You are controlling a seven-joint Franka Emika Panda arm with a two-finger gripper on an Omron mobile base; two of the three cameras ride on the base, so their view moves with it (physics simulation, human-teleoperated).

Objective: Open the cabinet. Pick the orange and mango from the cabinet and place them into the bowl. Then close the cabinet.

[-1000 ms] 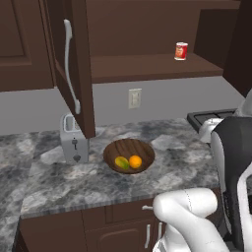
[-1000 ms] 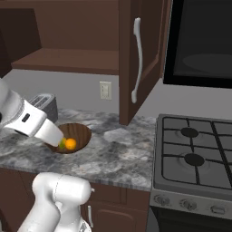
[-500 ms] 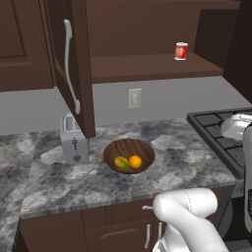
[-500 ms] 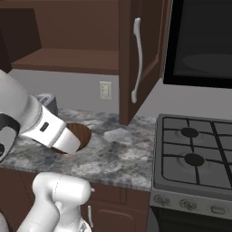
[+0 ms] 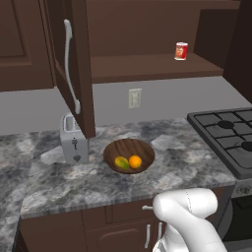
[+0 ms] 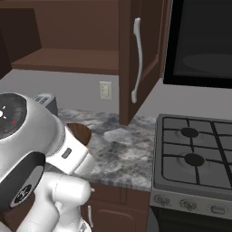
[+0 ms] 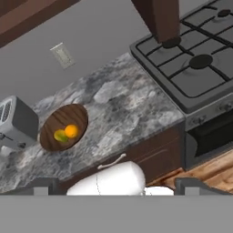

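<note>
Change since earlier: the arm has swung out of the left base view, where a second ago its forearm stood at the right edge; in the right base view it has come from low over the bowl to loom close to the camera at the left.
Toaster (image 5: 74, 139): stands on the desk (image 5: 59, 182) at the left, just beside the bowl.
Left cabinet door (image 5: 74, 64): swung open, its silver handle (image 5: 70, 69) facing out.
Bowl (image 5: 129, 155): on the desk, right of the toaster and below the open shelf.
Mango (image 5: 121, 162): lies in the bowl, touching the orange from the left.
Orange (image 5: 135, 161): in the bowl beside the mango.
Red can (image 5: 181, 50): alone on the cabinet shelf (image 5: 147, 66), upright, well right of the bowl.
Right cabinet door (image 6: 140, 59): also open, next to the stove (image 6: 195, 158).
Hand: its tips (image 7: 111, 186) stand spread wide at the bottom of the hand view, nothing between them; it looks down on the desk from above and away from it.
Progress: cabinet opened and both fruits placed; what is left, I judge, is shutting both doors.
</note>
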